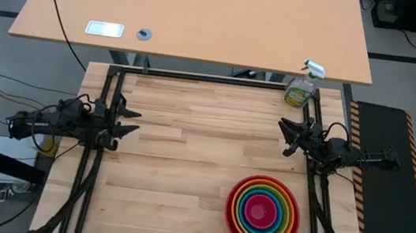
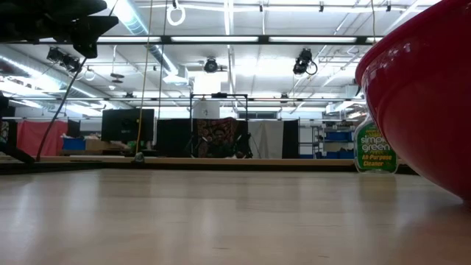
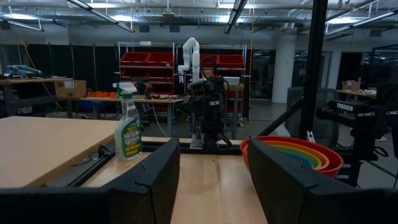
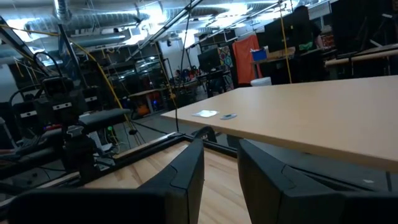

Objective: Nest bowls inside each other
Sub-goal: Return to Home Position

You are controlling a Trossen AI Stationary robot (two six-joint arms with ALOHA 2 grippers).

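Note:
The bowls sit nested in one stack at the table's near right: red outermost, then orange, green and blue rings, and pink in the middle. The red bowl rests on the wood. Its red wall fills the right of the low view, and the left wrist view shows the stack's rims. My left gripper hangs open above the table's left edge, far from the stack. My right gripper hangs mostly shut above the right edge, beyond the stack's far side. Nothing lies between either pair of fingers.
A green spray bottle stands at the far right corner. A black frame borders the table's far, left and right sides. A second tabletop lies beyond the far edge. The bare wood between the arms carries nothing.

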